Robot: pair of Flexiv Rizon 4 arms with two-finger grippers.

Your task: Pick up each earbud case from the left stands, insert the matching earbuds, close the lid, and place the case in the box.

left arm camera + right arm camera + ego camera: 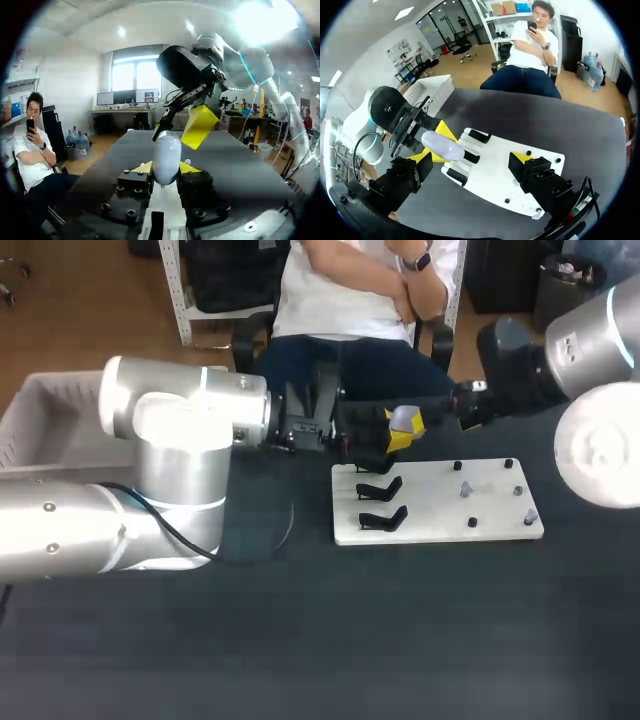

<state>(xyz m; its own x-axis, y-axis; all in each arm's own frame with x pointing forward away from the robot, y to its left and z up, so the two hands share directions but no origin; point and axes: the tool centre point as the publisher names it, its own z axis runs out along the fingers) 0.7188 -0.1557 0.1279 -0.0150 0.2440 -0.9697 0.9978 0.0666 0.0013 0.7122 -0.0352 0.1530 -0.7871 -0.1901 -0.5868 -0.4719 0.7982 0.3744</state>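
Above the dark table [400, 640], the left gripper [165, 169] clamps the earbud case [166, 150] by its flanks, a light, glossy, probably slippery thing, while the right gripper [472, 157] gapes wide.

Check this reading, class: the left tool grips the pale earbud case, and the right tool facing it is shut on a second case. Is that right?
Not quite. The left tool does grip the pale earbud case, but the right tool facing it is open and empty: the right wrist view shows its fingers wide apart with no second case between them.
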